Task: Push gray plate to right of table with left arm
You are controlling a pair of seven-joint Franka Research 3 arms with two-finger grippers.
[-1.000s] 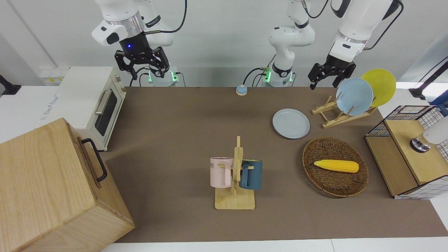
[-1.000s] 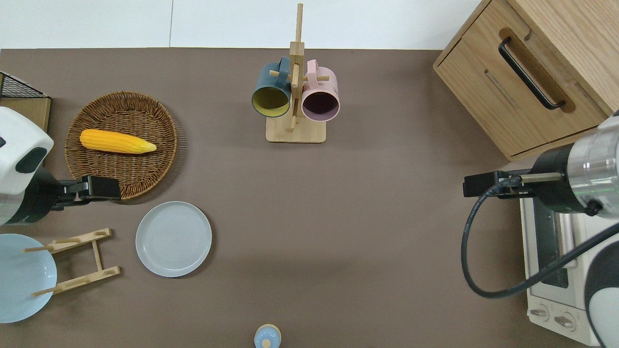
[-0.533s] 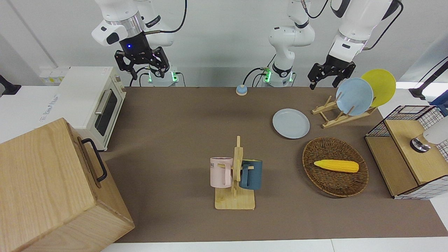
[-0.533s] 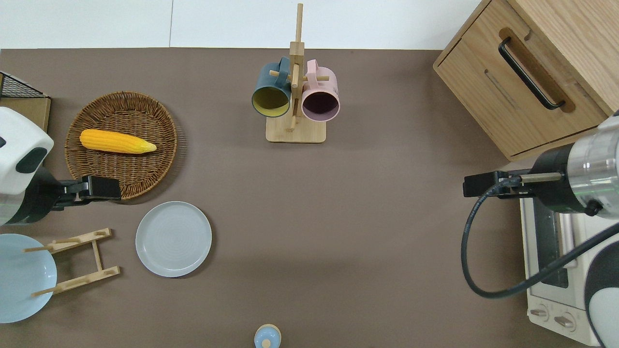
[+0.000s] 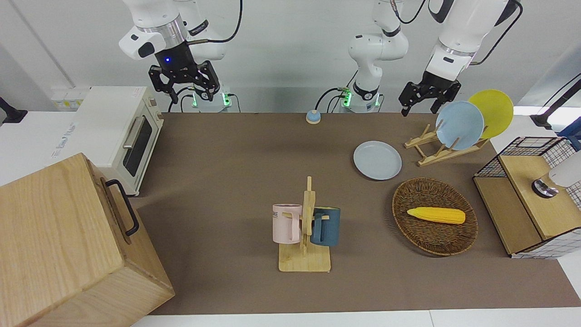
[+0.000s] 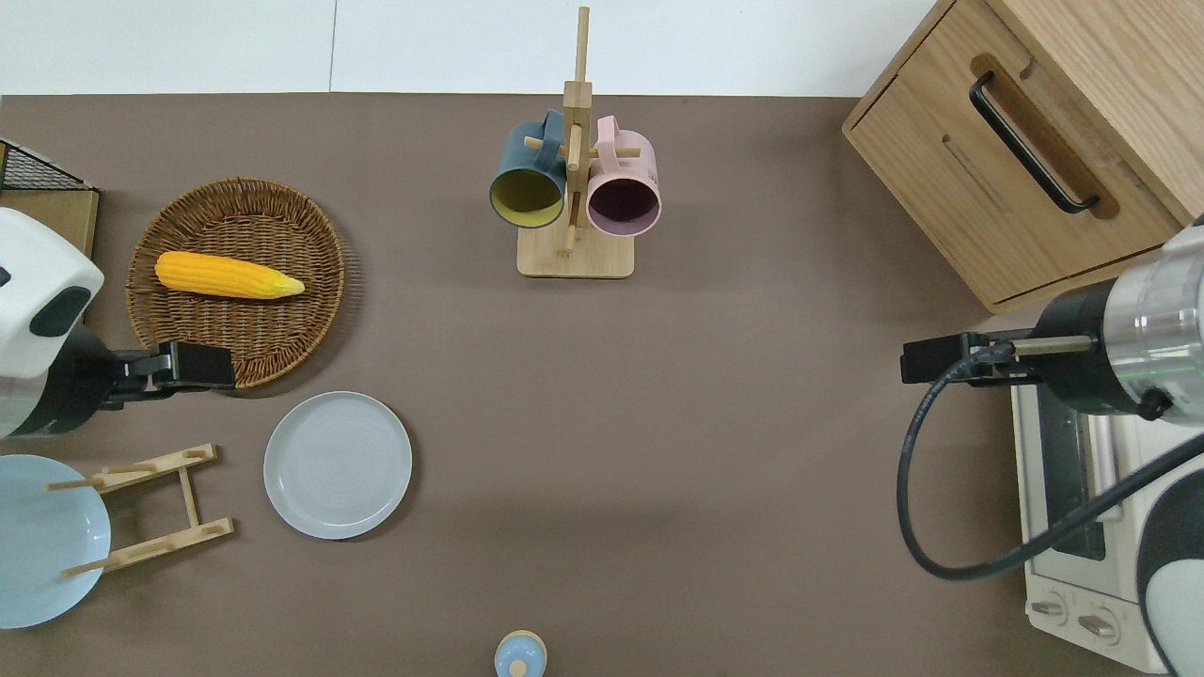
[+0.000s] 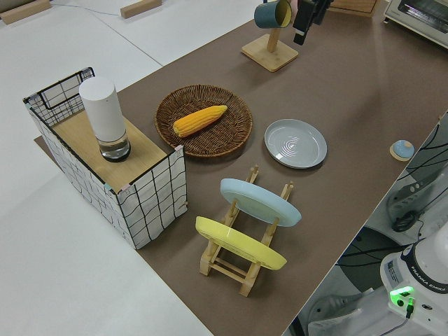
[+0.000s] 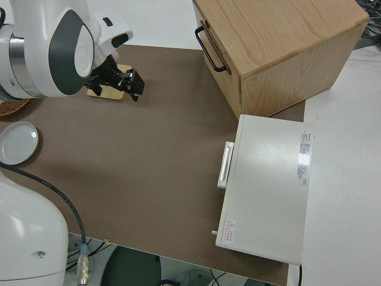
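The right gripper is parked, jaws spread. The gray plate is lying toward the left arm's end of the table, untouched. The left gripper, jaws spread, is hovering over the basket rim; pushing is not yet underway.

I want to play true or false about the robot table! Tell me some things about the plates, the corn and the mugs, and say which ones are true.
1. The gray plate lies flat on the table. True.
2. The corn is on the gray plate. False: it lies in the wicker basket.
3. Two mugs hang on the wooden stand, a pink mug and a dark blue mug. True.
4. The left gripper is touching the gray plate. False: it is up in the air, over the basket's edge.
5. The yellow plate lies flat on the table. False: it leans in the wooden rack beside the blue plate.
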